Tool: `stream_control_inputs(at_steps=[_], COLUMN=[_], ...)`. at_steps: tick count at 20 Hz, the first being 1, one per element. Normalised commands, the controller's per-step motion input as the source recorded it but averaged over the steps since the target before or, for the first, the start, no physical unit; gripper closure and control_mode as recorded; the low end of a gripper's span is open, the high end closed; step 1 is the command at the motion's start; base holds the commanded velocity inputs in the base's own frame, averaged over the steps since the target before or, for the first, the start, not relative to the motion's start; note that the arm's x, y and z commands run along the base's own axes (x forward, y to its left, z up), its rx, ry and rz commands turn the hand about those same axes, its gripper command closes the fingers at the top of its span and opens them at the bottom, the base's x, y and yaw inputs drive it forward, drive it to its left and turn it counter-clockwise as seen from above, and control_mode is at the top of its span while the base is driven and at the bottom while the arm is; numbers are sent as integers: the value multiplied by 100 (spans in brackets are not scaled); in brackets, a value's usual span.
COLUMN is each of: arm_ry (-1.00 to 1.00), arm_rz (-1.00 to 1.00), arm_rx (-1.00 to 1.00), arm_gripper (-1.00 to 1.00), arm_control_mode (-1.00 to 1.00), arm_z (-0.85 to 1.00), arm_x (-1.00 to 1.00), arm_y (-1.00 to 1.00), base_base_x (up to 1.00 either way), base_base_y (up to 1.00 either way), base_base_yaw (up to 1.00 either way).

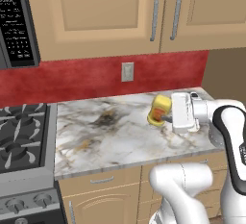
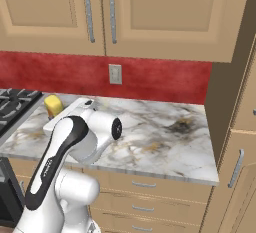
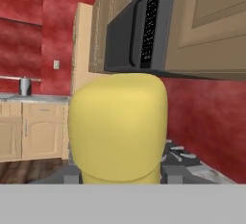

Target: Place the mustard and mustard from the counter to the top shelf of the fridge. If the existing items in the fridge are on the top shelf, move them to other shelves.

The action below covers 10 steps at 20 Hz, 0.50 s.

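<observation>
The squat yellow-lidded mustard jar (image 3: 117, 127) sits clamped in the claw (image 1: 166, 117) above the marbled white tabletop (image 1: 110, 131); keep it level while carrying.

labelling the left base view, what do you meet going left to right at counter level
stove → counter → mustard jar → end effector, shut on the jar → white arm
</observation>
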Motion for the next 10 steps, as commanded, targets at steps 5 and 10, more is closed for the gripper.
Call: stream_control_inputs(at_steps=[5, 10], arm_ry=[1, 0], arm_rz=[0, 0], arm_rx=[0, 0], arm_gripper=[100, 100], arm_control_mode=[-100, 100], arm_z=[0, 0], arm_x=[0, -7], arm_y=[0, 0], base_base_x=[0, -23], base_base_y=[0, 0], base_base_yaw=[0, -10])
